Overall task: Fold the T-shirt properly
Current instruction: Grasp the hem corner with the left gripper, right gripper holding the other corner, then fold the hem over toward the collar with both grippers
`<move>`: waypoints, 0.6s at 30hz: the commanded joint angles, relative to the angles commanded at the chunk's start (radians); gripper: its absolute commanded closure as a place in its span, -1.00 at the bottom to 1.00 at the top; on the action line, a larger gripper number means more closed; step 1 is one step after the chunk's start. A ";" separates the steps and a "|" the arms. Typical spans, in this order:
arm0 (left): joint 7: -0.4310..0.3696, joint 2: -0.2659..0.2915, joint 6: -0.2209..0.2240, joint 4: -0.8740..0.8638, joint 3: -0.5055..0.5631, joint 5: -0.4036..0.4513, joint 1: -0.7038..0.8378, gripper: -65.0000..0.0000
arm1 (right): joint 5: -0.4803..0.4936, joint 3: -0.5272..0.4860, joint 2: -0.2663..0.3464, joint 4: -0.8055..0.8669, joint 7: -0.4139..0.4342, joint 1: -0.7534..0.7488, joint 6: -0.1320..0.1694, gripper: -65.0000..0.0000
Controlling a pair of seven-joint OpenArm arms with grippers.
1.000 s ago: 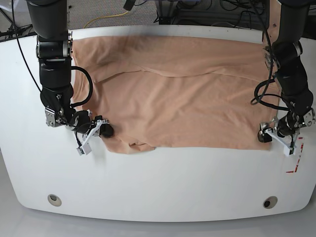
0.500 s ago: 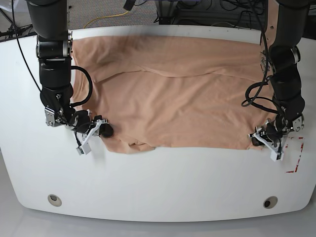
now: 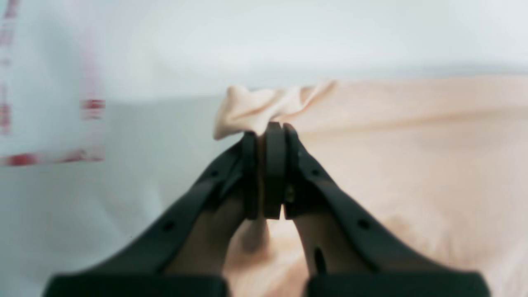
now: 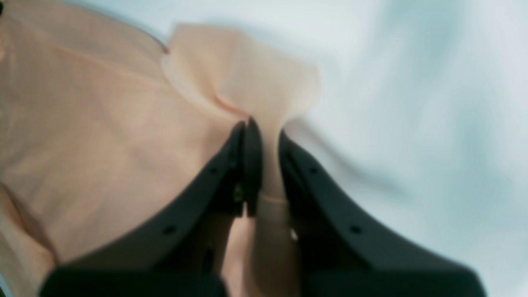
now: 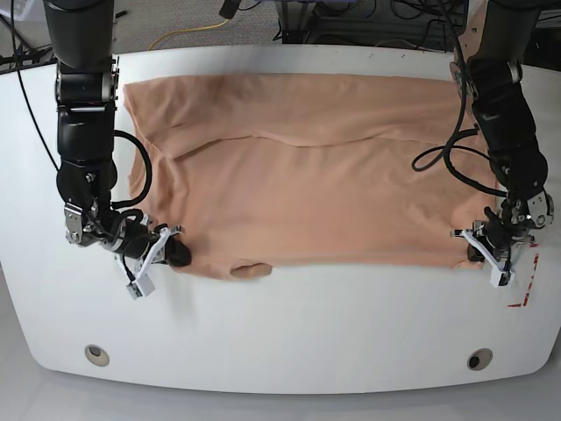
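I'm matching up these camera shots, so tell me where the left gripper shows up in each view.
Base: left gripper at lower right, on the shirt's near corner.
Left wrist: left gripper at bottom centre, jaws shut on a bunched shirt corner.
Right wrist: not in it.
Shared landmark: red dashed marks on the table.

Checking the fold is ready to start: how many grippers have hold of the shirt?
2. The left gripper pinches the T-shirt at its near corner by the red marks; the right gripper pinches the opposite near corner.
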 joint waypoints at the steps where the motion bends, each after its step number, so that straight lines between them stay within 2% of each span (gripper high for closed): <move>1: 0.012 0.003 -0.014 0.044 0.002 0.000 0.021 0.99 | 0.002 0.000 0.006 0.023 -0.015 0.000 0.000 1.00; 4: 0.044 0.005 -0.054 0.152 0.002 0.000 0.069 0.99 | 0.002 0.002 0.015 0.104 -0.064 -0.003 0.000 1.00; 7: 0.091 0.005 -0.087 0.253 -0.003 0.000 0.107 0.99 | 0.002 0.058 0.023 0.199 -0.133 -0.041 0.000 1.00; 11: 0.157 0.005 -0.087 0.408 -0.005 0.000 0.183 0.99 | 0.000 0.186 0.020 0.353 -0.230 -0.110 0.000 1.00; 18: 0.196 0.005 -0.087 0.621 -0.023 0.000 0.334 0.99 | 0.002 0.305 0.009 0.594 -0.373 -0.250 0.000 1.00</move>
